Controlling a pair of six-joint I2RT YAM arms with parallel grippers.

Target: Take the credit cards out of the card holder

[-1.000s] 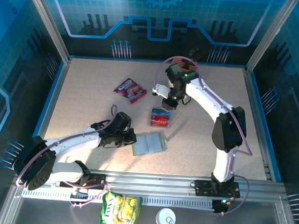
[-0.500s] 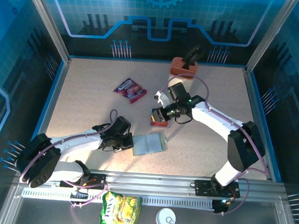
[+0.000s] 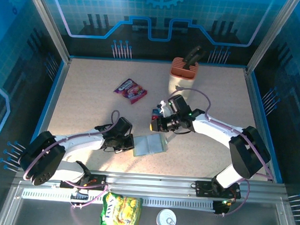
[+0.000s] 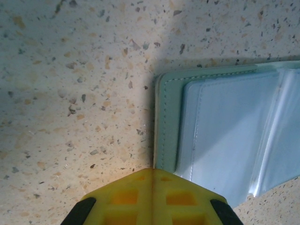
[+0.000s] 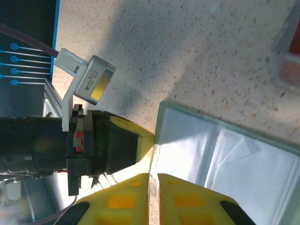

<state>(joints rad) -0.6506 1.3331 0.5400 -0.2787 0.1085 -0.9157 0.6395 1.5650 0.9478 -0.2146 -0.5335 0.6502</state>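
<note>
Brought the right tool (image 5: 153, 177) down toward the card holder (image 3: 149, 144)'s far edge, slightly open and holding nothing. Keeps the left tool (image 4: 152, 174) clenched against the holder's left edge. Leaves the credit cards (image 3: 154, 114) just beyond the holder (pockets seemingly emptied, task probably almost done).

I saw a speckled beige tabletop (image 3: 89, 114) boxed in by glowing blue wall panels printed with circuit lines (image 3: 161, 14), silver metal corner posts (image 3: 46, 22) and a slotted aluminium rail (image 3: 156, 183) along its near edge.
</note>
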